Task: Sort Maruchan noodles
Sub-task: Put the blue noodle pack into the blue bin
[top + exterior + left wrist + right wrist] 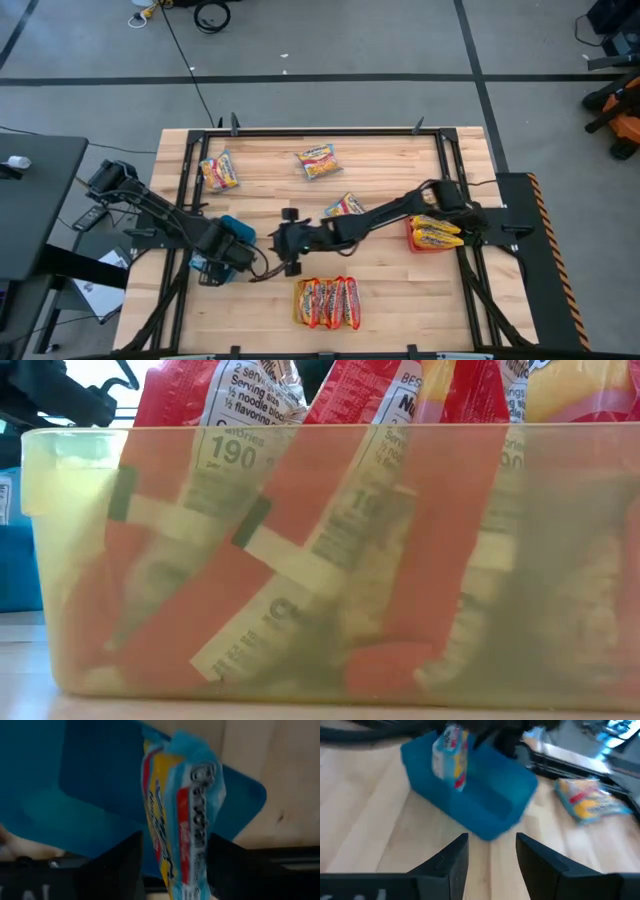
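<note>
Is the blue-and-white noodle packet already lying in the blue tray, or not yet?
Not yet. The blue-and-white packet stands on end between the left gripper's parted fingers, above the blue tray, whose floor looks bare.

Even, soft overhead light fills the high view, with only faint shadows beneath the arms on the pale worktop (400,290). The low view is pressed close to a translucent yellow tray (300,560), hazy, with bright glare at its upper left. Both wrist views are smeared by motion blur, the blue tray (470,800) soft-edged

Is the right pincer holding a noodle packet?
No, the right pincer is open with nothing between its fingers, facing the blue tray.
</note>
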